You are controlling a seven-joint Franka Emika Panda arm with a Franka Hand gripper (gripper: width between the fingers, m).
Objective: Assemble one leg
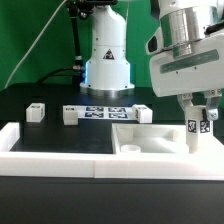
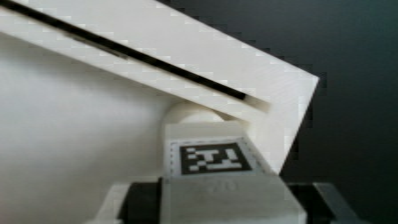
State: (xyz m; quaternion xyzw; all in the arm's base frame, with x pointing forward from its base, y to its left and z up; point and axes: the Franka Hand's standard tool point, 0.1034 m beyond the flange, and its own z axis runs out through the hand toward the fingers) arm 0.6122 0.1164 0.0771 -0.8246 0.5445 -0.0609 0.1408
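My gripper (image 1: pixel 203 113) is shut on the leg (image 1: pixel 197 138), a small white upright block with a black-and-white tag. It holds the leg upright at the right corner of the large white square tray-like part (image 1: pixel 150 140). In the wrist view the leg (image 2: pixel 214 150) points into that part's corner (image 2: pixel 107 120), with my fingers (image 2: pixel 139 200) dark on either side of it. I cannot tell whether the leg's lower end touches the part.
Three more white legs (image 1: pixel 36 111) (image 1: pixel 70 115) (image 1: pixel 143 113) lie on the black table in front of the robot base (image 1: pixel 105 60). The marker board (image 1: pixel 105 112) lies among them. A white raised rim (image 1: pixel 60 140) runs along the near side.
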